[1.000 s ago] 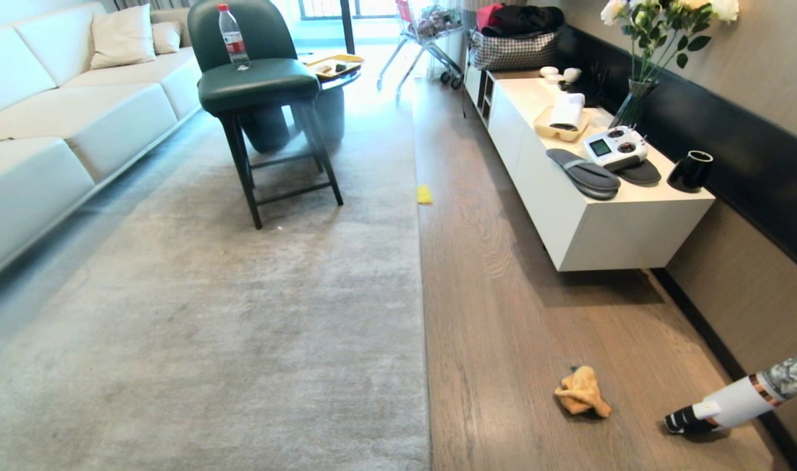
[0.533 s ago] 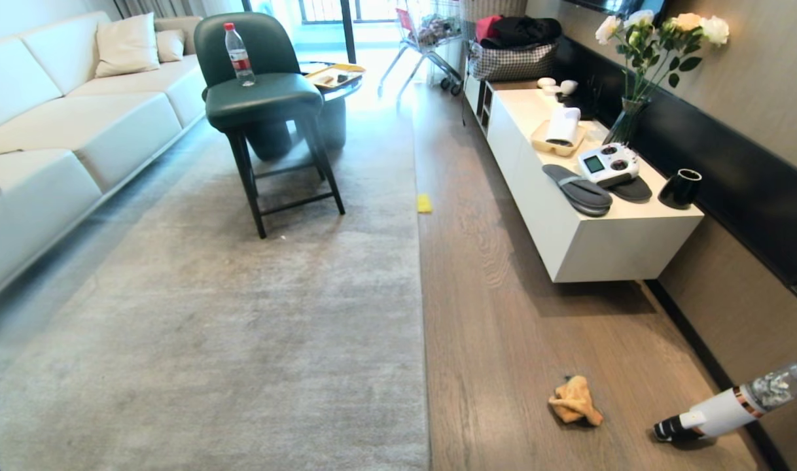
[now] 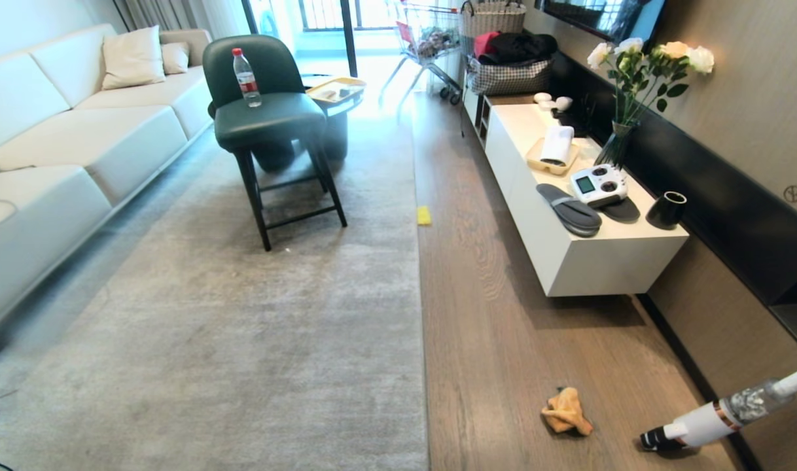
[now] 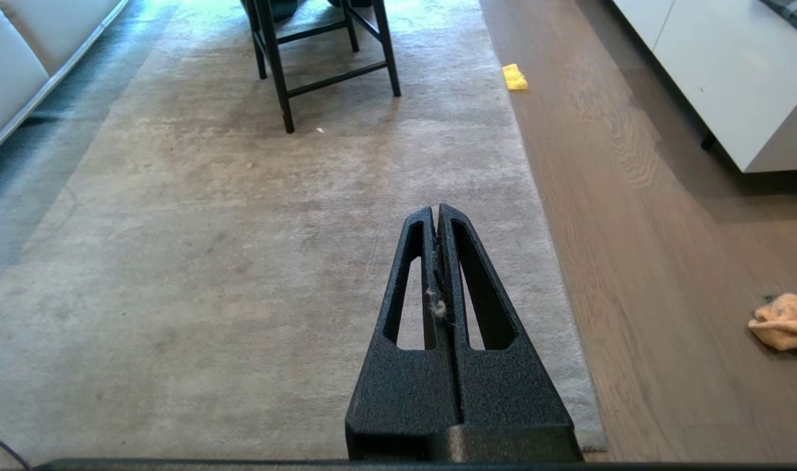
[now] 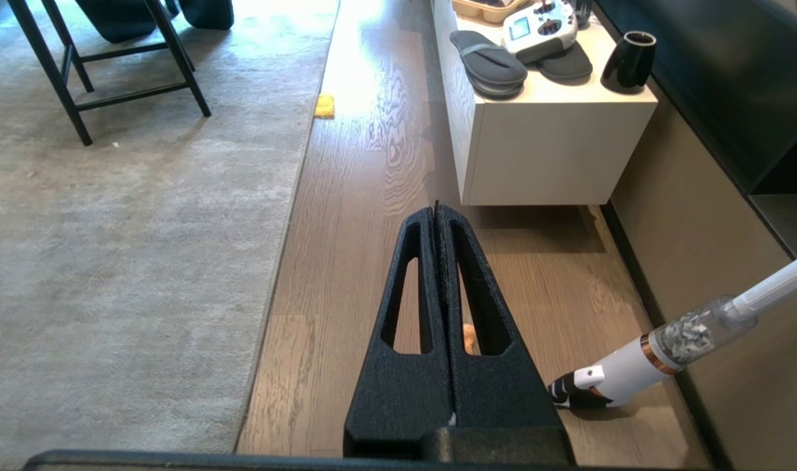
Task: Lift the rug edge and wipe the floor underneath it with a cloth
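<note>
Orange and crumpled, the cloth [image 3: 566,411] lies on the brown wood floor [image 3: 503,314], well apart from the rug edge [image 3: 419,294], which lies flat along the planks. A stick vacuum [image 3: 712,418] leans near the cloth, by the wall. Neither arm shows in the head view. The left gripper [image 4: 436,216] hangs over the grey rug with its fingers pressed together, empty but for what may be a speck of lint. The right gripper [image 5: 437,212] is likewise closed and empty, above the floor, hiding most of the cloth. A small yellow block [image 3: 424,215] sits against the rug edge farther off.
</note>
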Robot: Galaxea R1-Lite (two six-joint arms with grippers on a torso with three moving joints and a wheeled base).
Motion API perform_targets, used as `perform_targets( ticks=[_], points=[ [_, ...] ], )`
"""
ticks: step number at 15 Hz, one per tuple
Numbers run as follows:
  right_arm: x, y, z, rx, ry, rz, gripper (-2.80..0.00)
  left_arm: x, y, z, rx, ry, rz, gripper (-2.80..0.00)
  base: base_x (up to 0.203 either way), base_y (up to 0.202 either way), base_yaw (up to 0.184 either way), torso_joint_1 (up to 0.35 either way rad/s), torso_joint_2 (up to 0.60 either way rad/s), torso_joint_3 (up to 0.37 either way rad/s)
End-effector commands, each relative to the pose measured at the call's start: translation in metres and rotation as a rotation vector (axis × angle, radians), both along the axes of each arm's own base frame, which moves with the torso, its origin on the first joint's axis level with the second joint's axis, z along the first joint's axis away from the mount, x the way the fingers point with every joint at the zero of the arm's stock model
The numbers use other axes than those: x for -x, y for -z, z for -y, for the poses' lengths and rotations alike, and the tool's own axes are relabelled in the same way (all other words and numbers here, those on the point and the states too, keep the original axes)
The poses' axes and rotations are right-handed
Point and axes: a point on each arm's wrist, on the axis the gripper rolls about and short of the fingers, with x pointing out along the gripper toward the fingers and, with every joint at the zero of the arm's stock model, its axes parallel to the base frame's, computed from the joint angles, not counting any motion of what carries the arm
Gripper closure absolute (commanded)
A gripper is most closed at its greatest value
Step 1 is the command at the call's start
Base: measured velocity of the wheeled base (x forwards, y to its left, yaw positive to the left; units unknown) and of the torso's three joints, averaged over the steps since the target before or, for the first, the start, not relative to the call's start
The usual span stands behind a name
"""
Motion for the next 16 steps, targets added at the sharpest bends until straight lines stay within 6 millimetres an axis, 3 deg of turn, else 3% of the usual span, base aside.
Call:
perform_targets(
  ticks=[1,16],
  points=[
    [-0.0001,-0.0001,0.0,0.002,0.0,-0.001,0.0,-0.0001,-0.0001,0.0,0.0,-0.001,0.0,0.0,0.0,0.0,0.0,0.114,-0.47,-0.357],
    [-0.0001,-0.0001,0.0,0.005,0.0,-0.001,0.0,-0.0001,-0.0001,0.0,0.0,-0.001,0.0,0.0,0.0,0.0,0.0,0.189,-0.54,-0.355]
  ],
)
